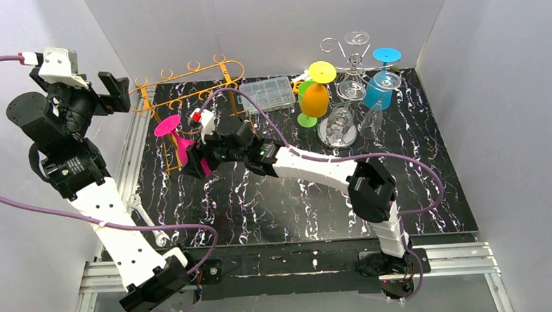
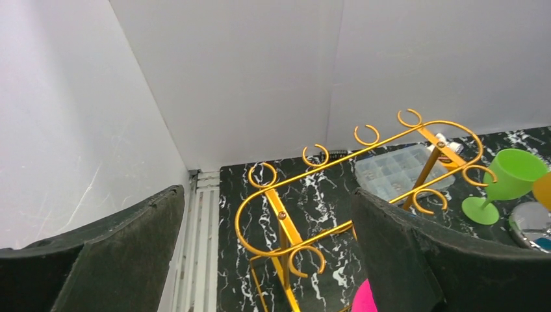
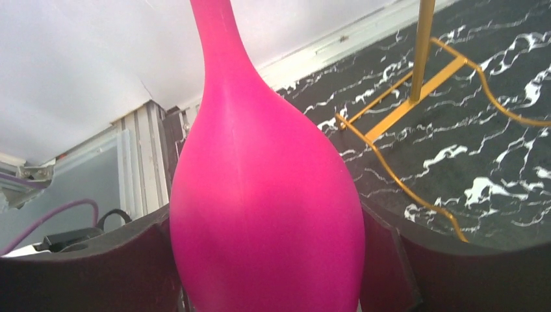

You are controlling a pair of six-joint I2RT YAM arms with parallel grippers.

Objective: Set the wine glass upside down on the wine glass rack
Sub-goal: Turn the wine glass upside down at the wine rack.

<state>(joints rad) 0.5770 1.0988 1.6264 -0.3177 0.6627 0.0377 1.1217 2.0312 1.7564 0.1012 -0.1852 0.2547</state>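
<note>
The right hand (image 1: 199,163) was clamped around the bowl of the pink wine glass (image 3: 266,214), one finger on each side. The stem pointed away from the hand and the round foot leaned toward the gold rack (image 2: 284,224). The glass sat over the left part of the marbled tabletop (image 1: 297,211), just in front of the rack, not on it. The left hand (image 1: 116,92) hung high by the left wall, fingers spread wide and holding nothing.

Pink wine glass (image 3: 260,195) inverted, tilted, nr gold rack (image 2: 281,214).
</note>
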